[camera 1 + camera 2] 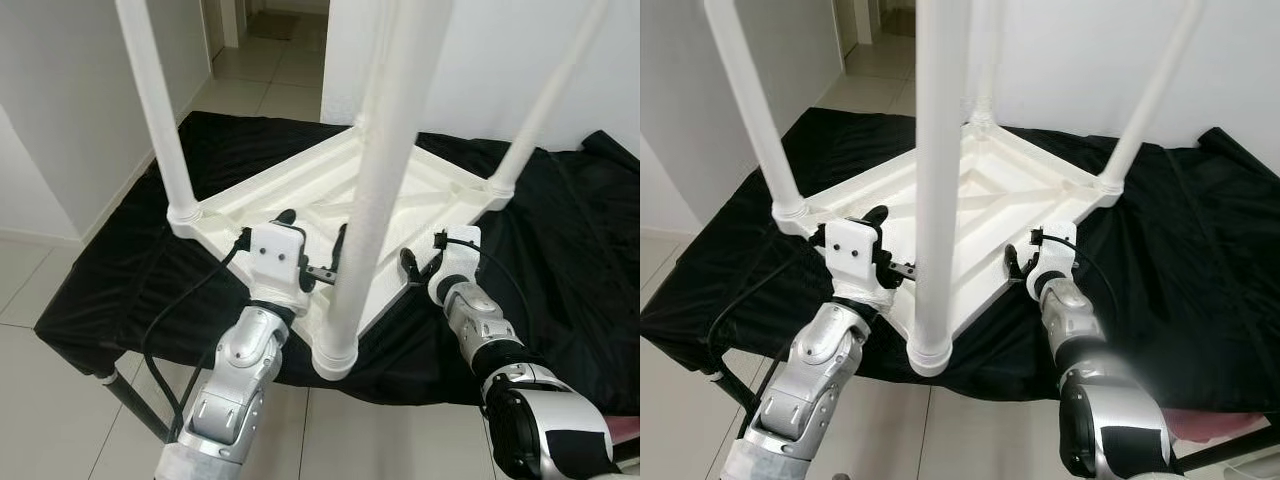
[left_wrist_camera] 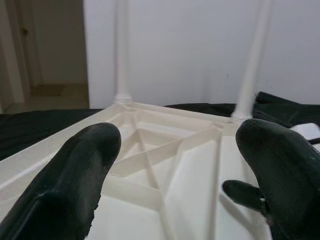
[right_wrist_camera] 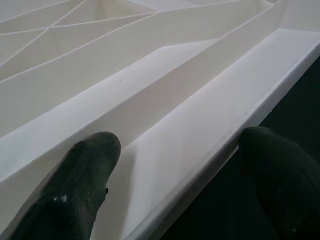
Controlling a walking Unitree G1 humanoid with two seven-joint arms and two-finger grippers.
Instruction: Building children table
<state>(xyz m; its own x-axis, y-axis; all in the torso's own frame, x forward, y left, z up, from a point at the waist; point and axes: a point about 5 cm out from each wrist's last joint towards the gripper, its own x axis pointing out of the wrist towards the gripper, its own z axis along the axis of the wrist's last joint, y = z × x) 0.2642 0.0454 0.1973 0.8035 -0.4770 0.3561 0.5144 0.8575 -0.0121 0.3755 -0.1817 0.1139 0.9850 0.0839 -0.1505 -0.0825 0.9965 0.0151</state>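
Observation:
A white plastic children's table (image 1: 300, 200) lies upside down on a black cloth, with its ribbed underside facing up. Its round white legs stand upward: one at the near corner (image 1: 365, 220), one at the left (image 1: 160, 110) and one at the right (image 1: 535, 115). My left gripper (image 1: 315, 235) is open over the table's near-left edge, just left of the near leg. My right gripper (image 1: 420, 268) is open at the near-right edge. In the right wrist view its fingers (image 3: 80, 180) straddle the table's rim (image 3: 220, 145), one inside the channel and one over the cloth.
The black cloth (image 1: 560, 250) covers a low platform that ends just before me. Pale tiled floor (image 1: 30, 340) lies to the left and below. White walls stand left and behind, with a doorway (image 1: 270, 40) at the back. Something pink (image 1: 1210, 425) shows at the lower right.

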